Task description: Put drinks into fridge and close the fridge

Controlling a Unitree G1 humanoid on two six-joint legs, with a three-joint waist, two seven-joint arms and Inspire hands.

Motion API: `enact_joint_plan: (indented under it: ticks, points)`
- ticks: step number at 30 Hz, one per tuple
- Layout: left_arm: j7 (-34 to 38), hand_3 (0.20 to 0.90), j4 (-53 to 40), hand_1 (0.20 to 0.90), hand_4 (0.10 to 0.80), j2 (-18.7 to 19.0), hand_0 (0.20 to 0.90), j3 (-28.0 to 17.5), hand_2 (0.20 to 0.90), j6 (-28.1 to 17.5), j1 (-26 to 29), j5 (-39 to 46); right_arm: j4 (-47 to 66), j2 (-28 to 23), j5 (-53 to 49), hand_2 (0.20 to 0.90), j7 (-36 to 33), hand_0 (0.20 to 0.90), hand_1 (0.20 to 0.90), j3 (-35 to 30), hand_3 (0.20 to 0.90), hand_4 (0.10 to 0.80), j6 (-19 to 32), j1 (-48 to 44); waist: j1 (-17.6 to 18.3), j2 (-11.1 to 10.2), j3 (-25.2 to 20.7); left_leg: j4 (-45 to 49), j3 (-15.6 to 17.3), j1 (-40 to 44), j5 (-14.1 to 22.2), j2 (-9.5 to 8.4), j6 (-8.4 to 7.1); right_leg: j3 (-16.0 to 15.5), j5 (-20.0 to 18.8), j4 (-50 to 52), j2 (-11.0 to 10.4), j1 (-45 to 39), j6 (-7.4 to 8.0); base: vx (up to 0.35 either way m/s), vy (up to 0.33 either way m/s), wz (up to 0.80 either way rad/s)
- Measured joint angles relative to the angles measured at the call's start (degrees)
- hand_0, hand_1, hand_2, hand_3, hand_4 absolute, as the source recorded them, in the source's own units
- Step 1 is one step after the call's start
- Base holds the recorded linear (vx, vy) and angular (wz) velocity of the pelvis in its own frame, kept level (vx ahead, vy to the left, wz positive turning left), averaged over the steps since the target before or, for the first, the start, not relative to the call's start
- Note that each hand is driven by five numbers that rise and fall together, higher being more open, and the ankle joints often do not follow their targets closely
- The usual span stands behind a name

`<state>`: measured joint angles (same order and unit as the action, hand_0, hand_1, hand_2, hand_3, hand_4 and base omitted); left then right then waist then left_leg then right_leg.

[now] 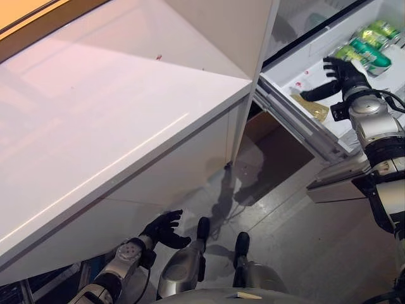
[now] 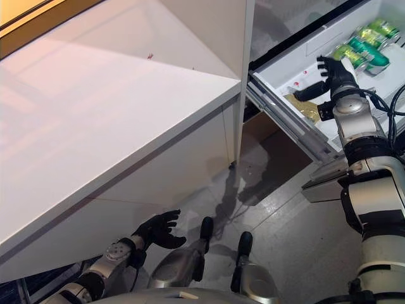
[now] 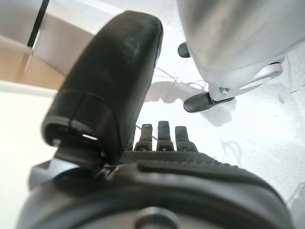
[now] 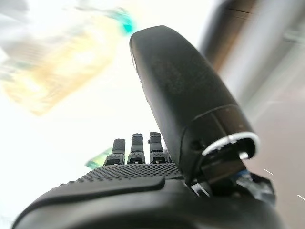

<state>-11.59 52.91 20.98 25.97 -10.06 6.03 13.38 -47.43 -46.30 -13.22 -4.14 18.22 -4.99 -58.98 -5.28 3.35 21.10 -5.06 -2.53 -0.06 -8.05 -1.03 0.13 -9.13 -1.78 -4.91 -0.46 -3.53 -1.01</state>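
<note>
The fridge stands open at the upper right, and its pulled-out white drawer (image 1: 293, 71) holds several green cans (image 1: 367, 47) at the back. A yellowish packet (image 1: 311, 106) lies near the drawer's front edge; it shows as a blur in the right wrist view (image 4: 62, 62). My right hand (image 1: 342, 75) reaches in over the drawer between the cans and the packet, its fingers spread and open and nothing in it (image 4: 143, 176). My left hand (image 1: 163, 229) hangs low by the floor under the white counter, open and empty (image 3: 157, 167).
A large white counter (image 1: 114, 126) fills the left and middle, with its corner close to the fridge opening. The fridge's brownish lower front shows below the open drawer. A grey panel (image 1: 335, 183) juts out under my right arm.
</note>
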Motion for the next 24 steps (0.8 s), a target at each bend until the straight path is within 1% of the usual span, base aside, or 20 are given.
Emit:
enact_joint_plan:
  ticks: [1,4,6,8,9,12,14,15,17,21,24]
  points:
    - [0.0,0.900,0.2,0.900,0.800,0.1,0.900,-0.1,0.900,0.1,-0.5,0.0,1.3,0.0,-0.4,0.900,-1.4,0.900,0.900,-0.1,0.900,0.800,1.1,0.5,0.3,-0.9,-0.4,0.0,0.8,0.4,0.2,0.01,0.13,0.8,-0.1,0.0,0.0,-0.1,0.10,0.031,0.063,-0.22]
    - [0.0,0.900,0.9,0.900,0.800,0.2,0.900,0.0,0.900,0.3,-0.5,-0.1,3.2,-0.1,-1.6,0.900,-6.6,0.900,0.900,-3.4,0.900,0.800,2.3,2.4,1.5,-2.8,-1.5,0.0,1.3,0.8,0.4,-0.12,0.33,1.2,-0.2,-0.1,-0.2,-0.3,0.29,0.053,0.076,-0.12]
    - [-0.1,0.900,1.1,0.900,0.800,0.0,0.900,0.0,0.900,0.4,-0.4,-0.1,4.3,0.0,-4.6,0.900,-10.1,0.900,0.900,-8.9,0.900,0.800,2.8,5.1,1.5,-3.7,-2.0,0.0,2.1,1.8,0.8,-0.17,0.55,2.0,-0.2,-0.1,-0.3,-1.0,0.32,0.053,0.073,-0.17]
    - [0.0,0.900,1.2,0.900,0.800,0.0,0.900,0.0,0.900,0.6,-0.5,-0.1,5.3,0.1,-7.9,0.900,-14.2,0.900,0.900,-12.7,0.900,0.800,4.4,7.4,1.8,-4.0,-2.6,0.0,3.4,3.2,1.4,-0.22,0.75,3.4,-0.3,-0.2,-0.4,-1.9,0.52,0.035,0.061,-0.35]
    - [0.0,0.900,1.3,0.900,0.800,0.0,0.900,0.0,0.900,1.1,-0.7,-0.1,5.4,0.1,-10.1,0.900,-15.8,0.900,0.900,-13.8,0.900,0.800,4.7,8.0,2.1,-4.0,-2.8,0.0,4.0,3.8,1.7,-0.22,0.81,4.1,-0.4,-0.2,-0.4,-2.2,0.67,0.025,0.051,-0.32]
    - [-0.1,0.900,2.6,0.900,0.800,-0.1,0.900,0.0,0.900,1.4,-1.6,-0.1,6.0,0.8,-15.8,0.900,-19.6,0.900,0.900,-19.4,0.900,0.800,7.8,13.0,3.5,-4.0,-5.6,0.0,4.9,4.1,2.0,-0.29,0.99,5.1,-0.5,-0.2,-0.6,-2.2,0.78,0.025,0.048,-0.20]
    - [-0.2,0.900,3.2,0.900,0.800,-0.2,0.900,0.0,0.900,1.6,-2.1,-0.1,5.9,1.4,-18.9,0.900,-21.5,0.900,0.900,-20.9,0.900,0.800,9.6,15.5,4.6,-3.7,-6.9,0.0,5.5,4.8,2.3,-0.27,1.01,5.7,-0.5,-0.3,-0.6,-2.6,0.81,0.049,0.044,-0.18]
    - [-0.1,0.900,3.8,0.900,0.800,-0.3,0.900,0.0,0.900,1.6,-2.3,-0.1,5.9,2.6,-20.4,0.900,-22.0,0.900,0.900,-22.7,0.900,0.800,11.1,17.1,5.4,-3.8,-7.6,0.0,5.5,5.0,2.3,-0.25,1.00,5.7,-0.4,-0.3,-0.5,-2.8,0.84,0.055,0.031,-0.11]
    - [-0.1,0.900,4.6,0.900,0.800,-0.8,0.900,0.0,0.900,2.4,-2.7,-0.1,6.0,4.3,-22.9,0.900,-23.2,0.900,0.900,-24.5,0.900,0.800,12.4,20.2,5.7,-3.6,-8.6,0.0,6.3,5.6,2.5,-0.11,0.93,6.7,-0.4,-0.3,-0.4,-3.0,0.84,0.058,0.024,-0.19]
    - [-0.2,0.900,4.9,0.900,0.800,-2.1,0.900,0.0,0.900,2.5,-3.9,-0.2,5.9,6.7,-23.8,0.900,-24.4,0.900,0.900,-24.7,0.900,0.800,13.2,25.6,6.6,-2.7,-9.5,0.0,6.8,5.9,2.7,-0.15,1.03,7.1,-0.5,-0.1,-0.4,-3.2,0.99,0.036,0.020,-0.08]
    - [-0.3,0.900,5.4,0.900,0.800,-2.7,0.900,0.3,0.900,2.5,-4.8,-1.6,5.9,9.2,-23.8,0.900,-24.4,0.900,0.900,-24.6,0.900,0.800,13.3,28.5,6.6,-2.5,-9.6,0.6,6.6,5.5,2.6,-0.18,1.08,7.1,-0.3,0.6,-0.5,-2.6,1.22,-0.031,0.003,0.01]
